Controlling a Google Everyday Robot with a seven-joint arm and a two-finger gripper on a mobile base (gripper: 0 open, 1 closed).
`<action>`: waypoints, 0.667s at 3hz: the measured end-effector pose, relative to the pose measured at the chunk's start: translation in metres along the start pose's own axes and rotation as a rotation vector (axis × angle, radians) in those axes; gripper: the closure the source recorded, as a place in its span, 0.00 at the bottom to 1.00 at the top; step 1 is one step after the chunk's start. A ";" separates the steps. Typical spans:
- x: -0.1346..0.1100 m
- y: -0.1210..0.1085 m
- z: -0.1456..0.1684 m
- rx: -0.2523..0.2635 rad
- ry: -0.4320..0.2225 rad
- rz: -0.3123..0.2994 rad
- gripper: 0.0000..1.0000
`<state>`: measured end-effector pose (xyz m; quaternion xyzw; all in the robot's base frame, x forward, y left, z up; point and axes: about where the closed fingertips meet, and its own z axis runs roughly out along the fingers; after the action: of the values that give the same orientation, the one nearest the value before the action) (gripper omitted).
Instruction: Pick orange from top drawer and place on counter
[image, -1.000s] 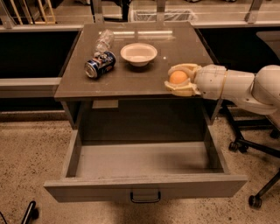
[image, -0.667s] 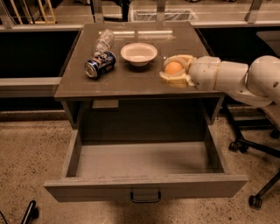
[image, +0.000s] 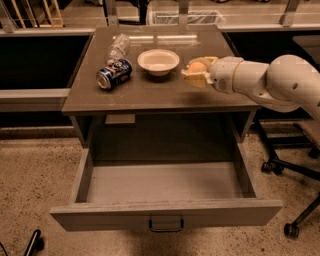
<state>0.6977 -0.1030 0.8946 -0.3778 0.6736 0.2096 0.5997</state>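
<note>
The orange (image: 197, 66) is between the fingers of my gripper (image: 196, 72), over the right part of the counter (image: 150, 90), just right of the white bowl. The gripper is opening around the orange and reaches in from the right on a white arm. I cannot tell whether the orange touches the counter. The top drawer (image: 165, 212) is pulled fully out below, and its inside shows nothing in it. Its dark loop handle (image: 166, 226) sits at the centre of the front panel.
A white bowl (image: 158, 61) stands at the counter's middle back. A blue can (image: 114, 73) lies on its side at the left, with a clear plastic bottle (image: 118, 47) behind it. Office chair wheels (image: 290, 229) stand on the floor at the right.
My gripper has moved left and slightly farther back over the counter with the orange in it, closer to the white bowl.
</note>
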 end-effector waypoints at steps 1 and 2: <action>0.028 -0.014 0.015 0.011 0.086 0.120 0.61; 0.052 -0.023 0.021 0.016 0.151 0.213 0.30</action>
<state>0.7292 -0.1147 0.8445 -0.3141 0.7548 0.2375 0.5247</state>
